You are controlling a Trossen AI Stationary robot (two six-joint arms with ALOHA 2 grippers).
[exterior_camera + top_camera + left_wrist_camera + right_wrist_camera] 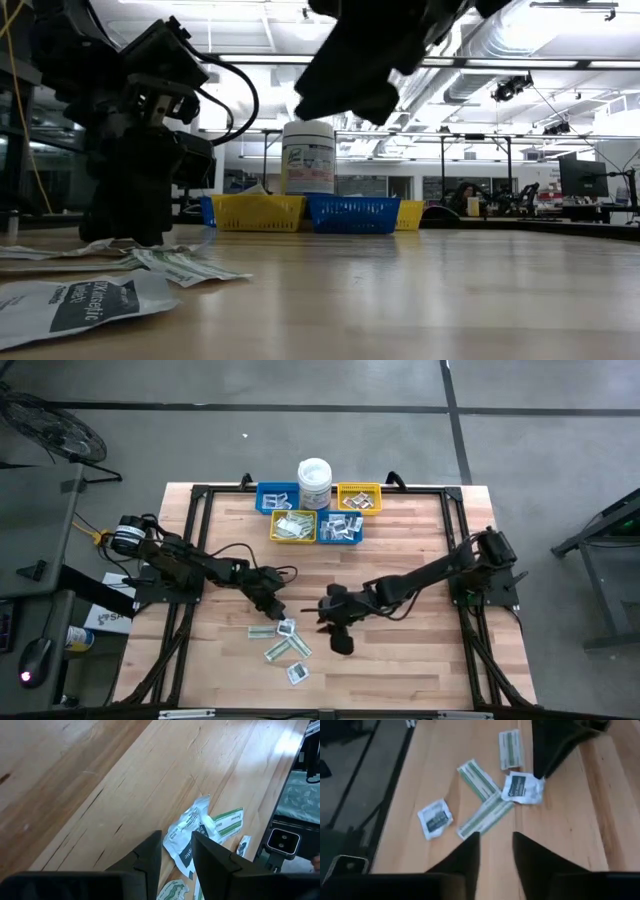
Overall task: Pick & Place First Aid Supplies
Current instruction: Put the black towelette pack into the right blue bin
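First aid supplies (280,651) lie loose on the pale, straight-grained wooden table (420,660), at about 7 o'clock from its centre and closest to my side. They are flat paper packets. Nearest me is a white square packet with a dark printed panel (297,673). Just beyond it lie long green-and-white striped strips (485,815), two of them crossing. Another strip (510,749) lies apart from those.

At the far edge of that scatter is a crumpled white square packet (521,787), its paper creased and puffed. The left gripper (177,837) is down at the table right on it. Its dark, wedge-shaped fingers are slightly spread, and the packet shows through the narrow gap. I cannot tell whether they grip it.

At 3 o'clock from the pile, the right gripper (496,837) hangs above the wood. Its fingers are apart with nothing between them.

Farthest off, at 12 o'clock by the table's back edge, four small slatted plastic bins sit edge to edge, two blue (277,498) and two yellow (359,498). Packets lie inside them. A white lidded cylindrical tub (314,482) stands among them.
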